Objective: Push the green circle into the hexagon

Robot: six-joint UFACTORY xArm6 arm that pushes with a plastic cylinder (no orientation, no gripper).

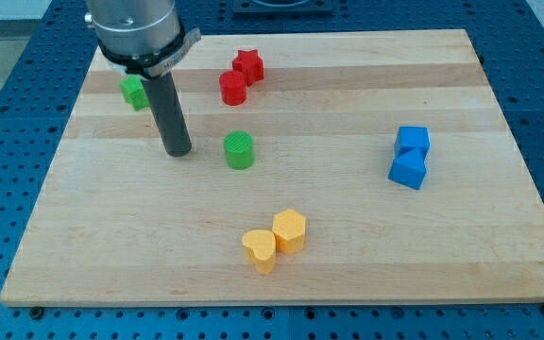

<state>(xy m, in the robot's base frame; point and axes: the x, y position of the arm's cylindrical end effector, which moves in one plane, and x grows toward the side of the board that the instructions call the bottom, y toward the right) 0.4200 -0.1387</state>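
The green circle (239,149) sits a little left of the board's middle. My tip (178,151) rests on the board just to its left, a small gap apart. The yellow hexagon (290,229) lies lower, toward the view's bottom, touching a yellow heart (260,249) on its left. The hexagon is below and to the right of the green circle.
A second green block (135,92) sits at the upper left, partly behind the rod. A red star (248,65) and a red cylinder (233,88) touch near the top. Two blue blocks (410,156) sit together at the right. The wooden board (348,264) ends at blue perforated table.
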